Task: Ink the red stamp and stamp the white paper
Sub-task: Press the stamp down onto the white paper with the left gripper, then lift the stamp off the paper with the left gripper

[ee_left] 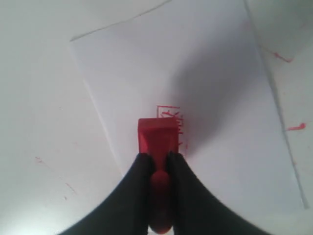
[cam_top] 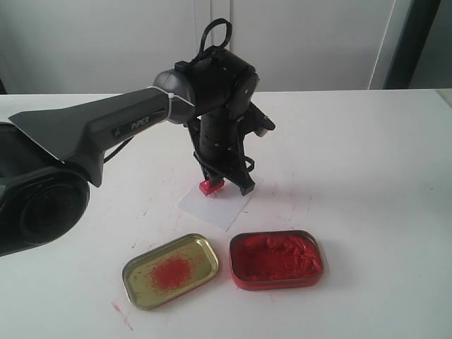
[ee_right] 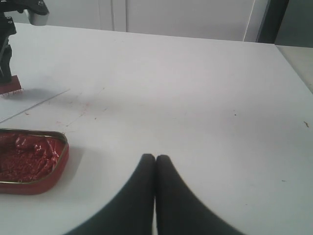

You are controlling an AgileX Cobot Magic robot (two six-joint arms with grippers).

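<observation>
A white tabletop (cam_top: 367,155) fills the scene, marked here and there with small red specks and smears (cam_top: 120,314), and behind it runs a pale wall (cam_top: 304,42) with a dark upright band (cam_top: 417,42) at one end. The left end effector (cam_top: 224,185) points down from its black arm, its fingers narrowed onto the shank of the red stamp (cam_top: 212,187), which it holds with the square face downward. Directly beneath lies the white paper (cam_top: 229,208), flat on the tabletop. The left wrist view shows a small red imprint (ee_left: 168,112) on the sheet just past the stamp's face. Whether the stamp is touching the paper or sits just above it cannot be told. The end effector and its wrist hide part of the sheet's far side in the exterior view. On the camera's side of this end effector, clear of the paper's near corner, two things sit side by side: a red rectangular tin (cam_top: 275,260) full of lumpy red paste, and a gold-coloured lid (cam_top: 171,272) with a red smear in its middle. The right end effector (ee_right: 155,157) hangs over bare tabletop with its two black fingers pressed together on nothing. The paste tin lies ahead of it and off to one side, well apart.
</observation>
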